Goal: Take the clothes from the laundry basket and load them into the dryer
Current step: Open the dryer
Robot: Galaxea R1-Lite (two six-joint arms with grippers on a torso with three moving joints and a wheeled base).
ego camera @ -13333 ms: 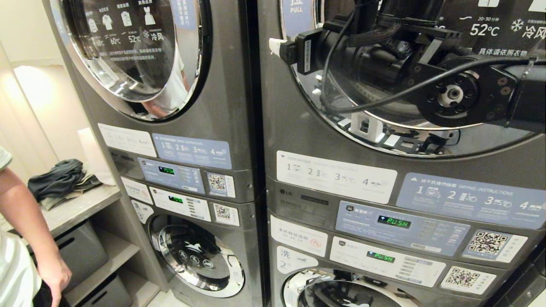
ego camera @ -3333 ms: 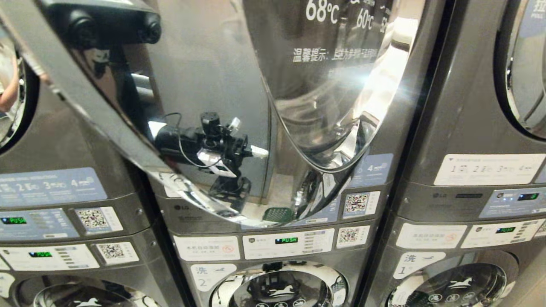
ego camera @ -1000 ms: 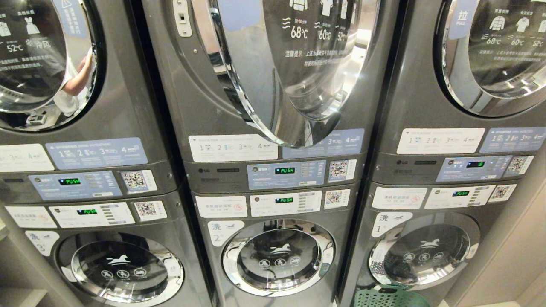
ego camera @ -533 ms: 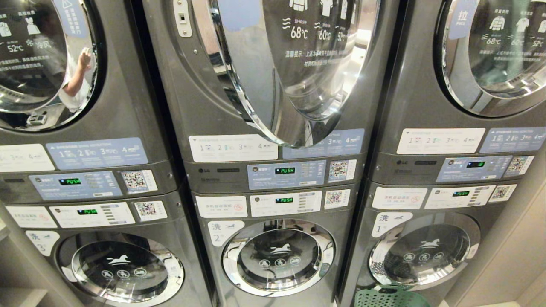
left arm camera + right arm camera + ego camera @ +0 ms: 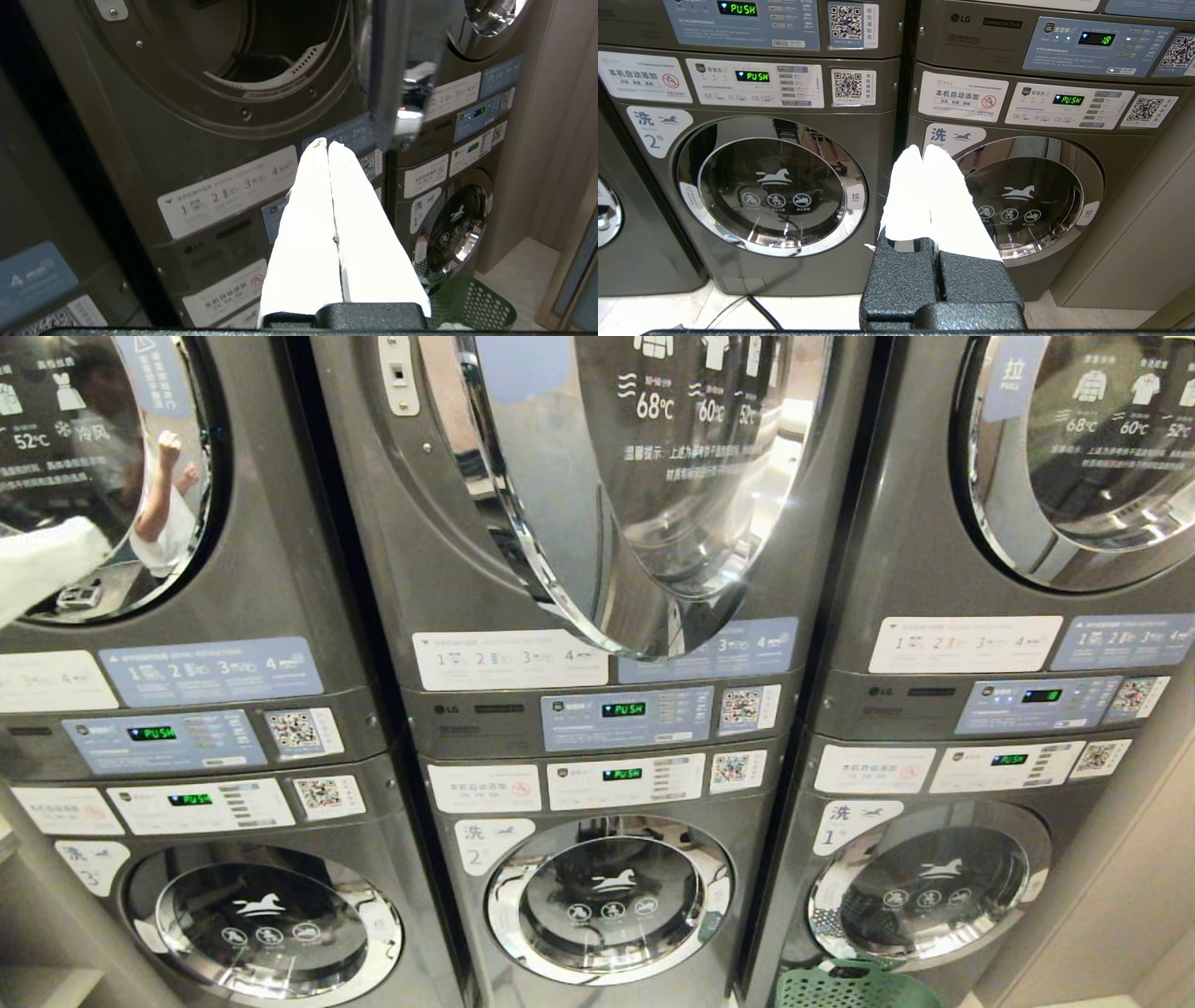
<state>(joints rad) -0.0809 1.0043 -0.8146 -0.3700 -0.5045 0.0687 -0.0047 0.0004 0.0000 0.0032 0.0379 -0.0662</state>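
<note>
Across the head view, three stacks of grey laundry machines are being shown side by side. The middle dryer (image 5: 597, 495) is being seen with its round door (image 5: 653, 485) swung open on its right side. The laundry basket (image 5: 845, 987), dark green and perforated, is being shown on the floor at the foot of the right-hand stack, only its rim in sight. A white fingertip of the left gripper (image 5: 47, 567) is being glimpsed at the left edge, in front of the left dryer's door.

From the left wrist view, the left gripper (image 5: 328, 145) is being held level before the open dryer (image 5: 261, 51), below its mouth, its white fingers (image 5: 303, 233) pressed together with nothing between them. The basket (image 5: 467, 303) is being seen low on the floor beside the right-hand washer.

From the right wrist view, the right gripper (image 5: 923, 150) is being pointed at the lower washers (image 5: 775, 186), its white fingers (image 5: 906, 200) together and empty.
</note>
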